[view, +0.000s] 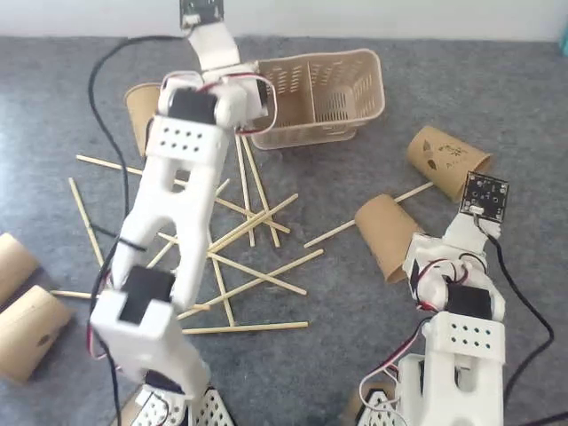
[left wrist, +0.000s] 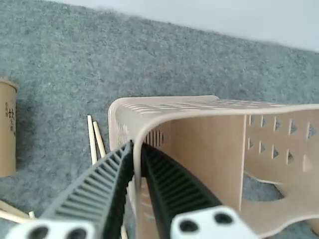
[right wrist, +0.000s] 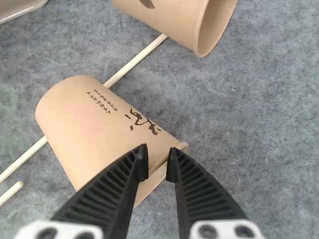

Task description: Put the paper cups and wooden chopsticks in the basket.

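Note:
The tan basket (view: 324, 89) stands upright at the table's far edge, and my left gripper (view: 256, 114) is shut on its rim. In the left wrist view the black fingers (left wrist: 164, 184) pinch the basket wall (left wrist: 199, 144). A paper cup (view: 389, 232) lies on its side at right; my right gripper (right wrist: 157, 162) is part open astride the wall at its rim (right wrist: 104, 129). Another cup (view: 446, 160) lies beyond it (right wrist: 174, 20). Several wooden chopsticks (view: 253, 257) are scattered in the middle.
A cup (view: 142, 111) lies left of the basket (left wrist: 7, 129). Two more cups (view: 31, 333) lie at the left edge. One chopstick (right wrist: 134, 59) runs between the two right-hand cups. Grey felt covers the table.

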Controlling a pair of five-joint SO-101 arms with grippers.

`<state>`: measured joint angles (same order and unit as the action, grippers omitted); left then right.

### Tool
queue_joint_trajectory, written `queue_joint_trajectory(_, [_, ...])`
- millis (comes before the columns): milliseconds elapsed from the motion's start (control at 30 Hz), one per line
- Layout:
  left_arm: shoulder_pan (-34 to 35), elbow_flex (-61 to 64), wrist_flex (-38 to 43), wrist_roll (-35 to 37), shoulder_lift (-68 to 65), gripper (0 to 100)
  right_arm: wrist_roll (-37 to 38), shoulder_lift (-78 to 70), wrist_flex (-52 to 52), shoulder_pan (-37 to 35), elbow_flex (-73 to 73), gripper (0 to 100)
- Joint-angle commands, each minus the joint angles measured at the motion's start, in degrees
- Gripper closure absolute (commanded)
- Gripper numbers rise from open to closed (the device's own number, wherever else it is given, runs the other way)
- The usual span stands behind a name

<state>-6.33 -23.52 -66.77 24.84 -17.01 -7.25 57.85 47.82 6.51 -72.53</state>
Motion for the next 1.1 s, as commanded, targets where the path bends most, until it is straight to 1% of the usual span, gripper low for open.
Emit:
queue_joint_trajectory(0, [-0.70, -14.90, -10.11, 0.79, -5.45, 99, 1.41, 0.13, -0.22, -0.75, -0.79, 92.1])
queue_joint_trajectory(167, [-0.53, -36.44, -26.02, 0.35, -16.79, 99, 1.41, 0.13, -0.22, -0.84, -0.79, 92.1])
queue_joint_trajectory(233, [-0.62, -45.32, -32.00, -1.76, -21.45, 99, 1.41, 0.13, -0.22, -0.92, -0.79, 92.1])
queue_joint_trajectory(267, [-0.70, -49.01, -34.20, -3.08, -23.21, 99, 1.41, 0.13, -0.22, -0.92, -0.79, 92.1])
queue_joint_trajectory(300, [-0.70, -51.03, -34.29, -3.96, -24.70, 99, 1.41, 0.13, -0.22, -0.92, -0.79, 92.1])
queue_joint_trajectory(433, [0.53, -49.27, -34.11, -5.89, -22.77, 99, 1.41, 0.13, -0.31, -1.01, -0.79, 92.1])
queue_joint_trajectory(667, [0.70, -41.98, -34.02, -6.15, -11.25, 99, 1.32, -0.31, -1.54, -1.01, -0.97, 92.1])
queue_joint_trajectory(833, [0.62, -36.44, -34.02, -6.07, -5.36, 99, 1.23, -0.31, -1.36, -1.01, -0.97, 92.1])
queue_joint_trajectory(967, [0.88, -36.26, -33.93, -6.07, -5.27, 99, 1.23, -0.22, -1.36, -1.10, -1.32, 92.1])
queue_joint_trajectory(1067, [2.02, -36.44, -33.32, -5.71, -8.00, 96, 1.23, 0.13, -1.36, -1.10, -1.49, 92.1])
